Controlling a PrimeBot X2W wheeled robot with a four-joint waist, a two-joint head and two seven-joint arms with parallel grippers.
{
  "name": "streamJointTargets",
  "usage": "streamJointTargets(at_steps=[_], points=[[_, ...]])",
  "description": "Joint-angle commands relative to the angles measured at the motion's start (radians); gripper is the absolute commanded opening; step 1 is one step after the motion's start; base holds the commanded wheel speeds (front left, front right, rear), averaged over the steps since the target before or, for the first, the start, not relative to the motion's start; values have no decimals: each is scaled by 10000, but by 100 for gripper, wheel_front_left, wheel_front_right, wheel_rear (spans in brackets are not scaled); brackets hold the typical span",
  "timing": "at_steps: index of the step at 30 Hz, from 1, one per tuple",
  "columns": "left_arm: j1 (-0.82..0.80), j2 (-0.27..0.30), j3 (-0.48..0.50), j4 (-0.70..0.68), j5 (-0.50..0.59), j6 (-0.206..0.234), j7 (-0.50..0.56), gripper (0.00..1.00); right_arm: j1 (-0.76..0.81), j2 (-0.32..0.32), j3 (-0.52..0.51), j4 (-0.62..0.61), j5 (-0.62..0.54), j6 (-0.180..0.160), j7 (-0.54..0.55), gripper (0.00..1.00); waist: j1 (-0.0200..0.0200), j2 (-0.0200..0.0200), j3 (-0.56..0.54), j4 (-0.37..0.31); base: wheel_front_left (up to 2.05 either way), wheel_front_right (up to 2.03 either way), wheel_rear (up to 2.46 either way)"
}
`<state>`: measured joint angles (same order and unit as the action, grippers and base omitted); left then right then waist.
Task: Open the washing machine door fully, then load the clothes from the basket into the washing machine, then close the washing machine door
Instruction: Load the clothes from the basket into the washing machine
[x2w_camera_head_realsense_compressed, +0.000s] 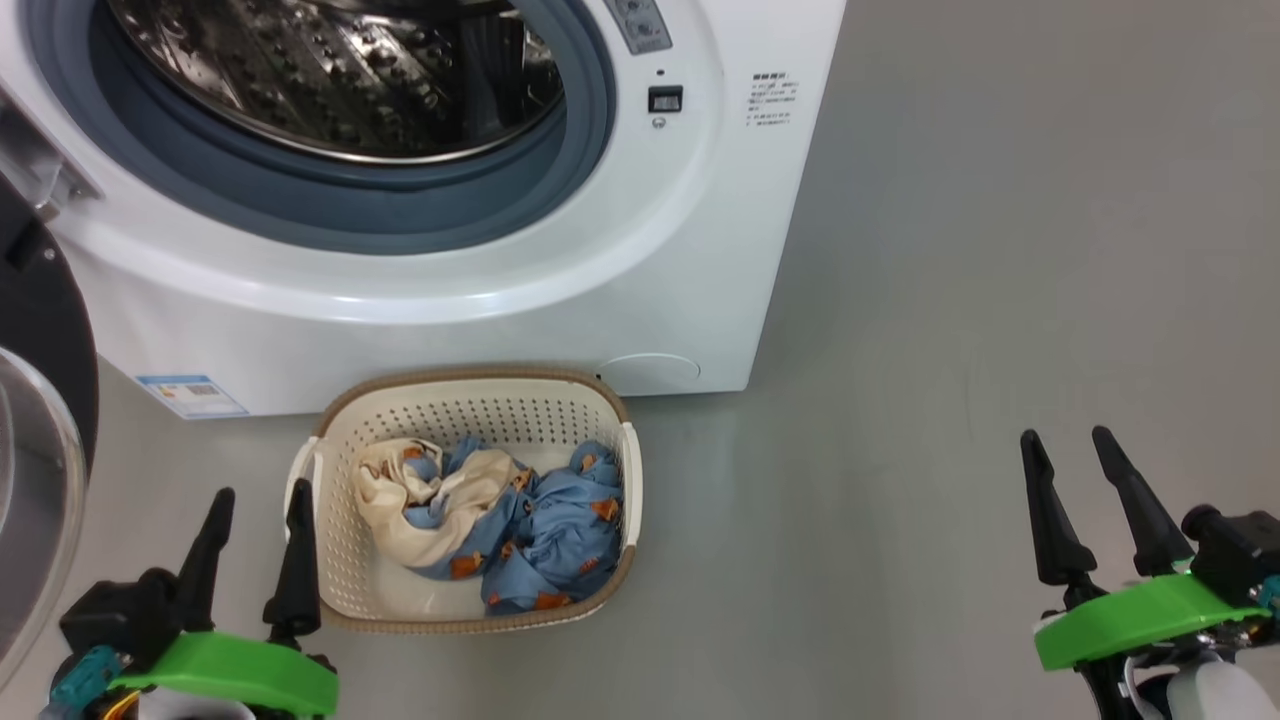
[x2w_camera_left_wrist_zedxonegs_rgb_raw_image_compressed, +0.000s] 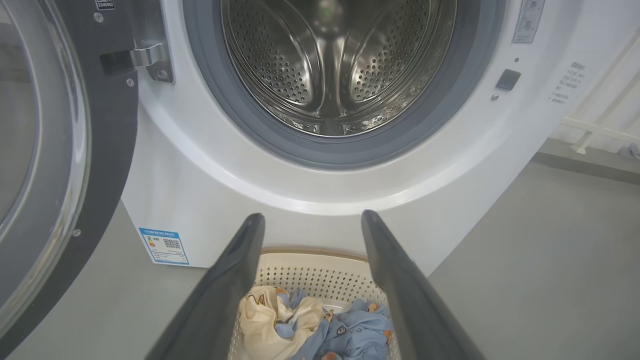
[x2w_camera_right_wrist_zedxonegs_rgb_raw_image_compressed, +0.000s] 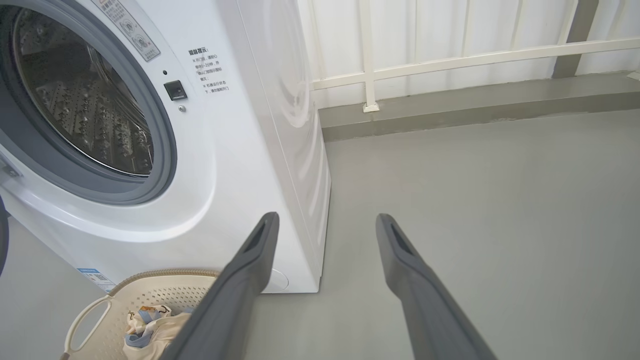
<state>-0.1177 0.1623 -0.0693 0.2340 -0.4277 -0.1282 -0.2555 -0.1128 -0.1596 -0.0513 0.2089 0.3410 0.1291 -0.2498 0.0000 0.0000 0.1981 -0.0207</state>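
Note:
The white washing machine (x2w_camera_head_realsense_compressed: 450, 290) stands ahead with its steel drum (x2w_camera_left_wrist_zedxonegs_rgb_raw_image_compressed: 335, 60) bare inside. The washing machine door (x2w_camera_head_realsense_compressed: 40, 440) is swung out at the left, black with a clear glass bowl (x2w_camera_left_wrist_zedxonegs_rgb_raw_image_compressed: 30, 130). On the floor in front sits the cream basket (x2w_camera_head_realsense_compressed: 470, 400) holding the clothes: a cream garment (x2w_camera_head_realsense_compressed: 415, 500) and a blue printed one (x2w_camera_head_realsense_compressed: 555, 530). My left gripper (x2w_camera_head_realsense_compressed: 260, 500) is open just left of the basket, fingers empty. Far to the right, over bare floor, my right gripper (x2w_camera_head_realsense_compressed: 1070, 445) is open and empty. The basket (x2w_camera_right_wrist_zedxonegs_rgb_raw_image_compressed: 150, 295) and clothes (x2w_camera_left_wrist_zedxonegs_rgb_raw_image_compressed: 310, 325) also appear low in both wrist views.
Grey floor (x2w_camera_head_realsense_compressed: 950, 300) stretches to the right of the machine. A white railing (x2w_camera_right_wrist_zedxonegs_rgb_raw_image_compressed: 450, 60) on a low grey kerb runs behind it. A blue label (x2w_camera_head_realsense_compressed: 190, 395) marks the machine's lower left corner.

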Motion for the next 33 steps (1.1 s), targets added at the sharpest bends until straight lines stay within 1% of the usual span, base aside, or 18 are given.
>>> streamJointTargets(at_steps=[1,6,12,20,21,22,33], points=[[-507,128,307,-29,62,-25,-63,100,-383,-31,215,-304,-136,16,-120,100,0,0,304,18,0,0,0],[-828,2,23,587,172,-25,-63,100,-632,111,263,-343,-168,16,-120,100,0,0,886,-17,0,0,0],[-1473,44,-197,1537,253,-25,-63,100,-1044,303,386,-409,-228,16,-120,100,0,0,1740,-139,0,0,0],[-2570,325,-562,2906,309,-25,-63,100,-1654,481,516,-493,-265,16,-120,100,0,0,2870,-333,0,0,0],[-2570,325,-562,2906,309,-25,-63,100,-1654,481,516,-493,-265,16,-120,100,0,0,2870,-333,0,0,0],[-2934,391,-671,3290,298,-25,-63,100,-1806,512,563,-507,-282,16,-120,100,0,0,3171,-357,0,0,0],[-5130,900,-1277,5780,146,-25,-63,100,-2748,745,793,-679,-349,16,-120,100,0,0,4791,-633,0,0,0]])
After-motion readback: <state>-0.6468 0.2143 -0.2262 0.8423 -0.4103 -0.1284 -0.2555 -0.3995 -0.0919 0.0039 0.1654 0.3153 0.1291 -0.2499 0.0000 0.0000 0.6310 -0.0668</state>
